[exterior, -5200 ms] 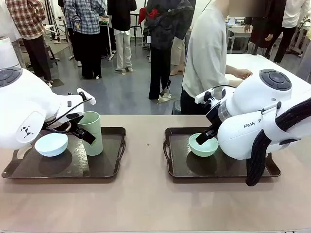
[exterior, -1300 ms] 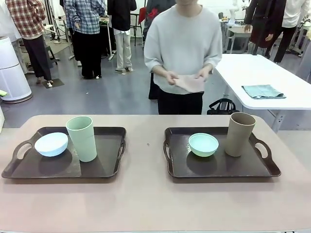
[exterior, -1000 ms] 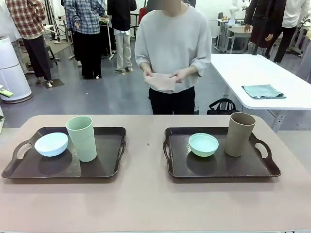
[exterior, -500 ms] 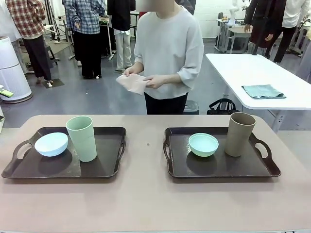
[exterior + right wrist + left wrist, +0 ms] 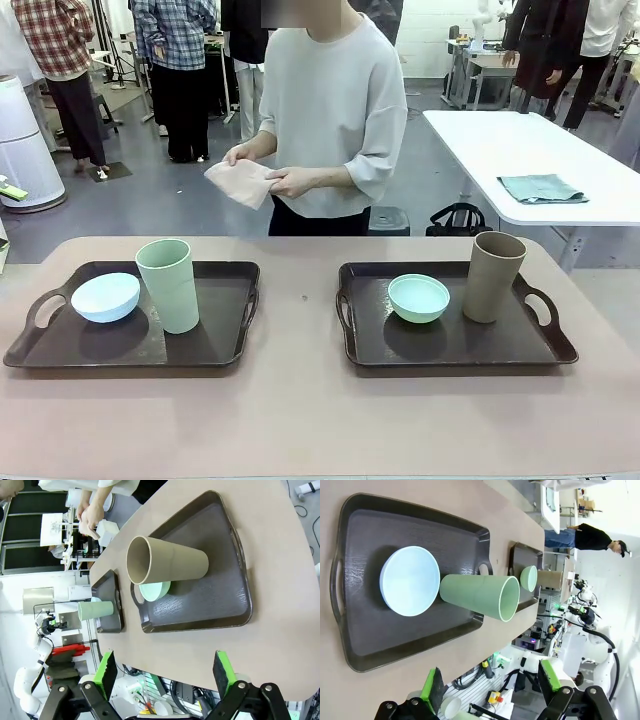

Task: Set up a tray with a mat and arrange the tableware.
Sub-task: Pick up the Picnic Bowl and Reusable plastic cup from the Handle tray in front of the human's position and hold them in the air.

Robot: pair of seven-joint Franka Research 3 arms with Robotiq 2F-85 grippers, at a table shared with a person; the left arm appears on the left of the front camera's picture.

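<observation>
Facing the counter [image 5: 300, 420], the left hand [image 5: 489, 680] gaped empty, blue bowl [image 5: 410, 581] and green cup [image 5: 480, 596] on a tray [image 5: 365, 640] ahead; the right hand [image 5: 164, 667], likewise spread, faced mint bowl [image 5: 155, 591] and tan cup [image 5: 170, 566].

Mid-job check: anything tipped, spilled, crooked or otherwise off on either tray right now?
Nothing stands out. The light green cup and pale blue bowl sit upright on the left tray, the tan cup and mint bowl upright on the right tray, nothing spilled. Only a small dark speck lies on the table between the trays.
</observation>
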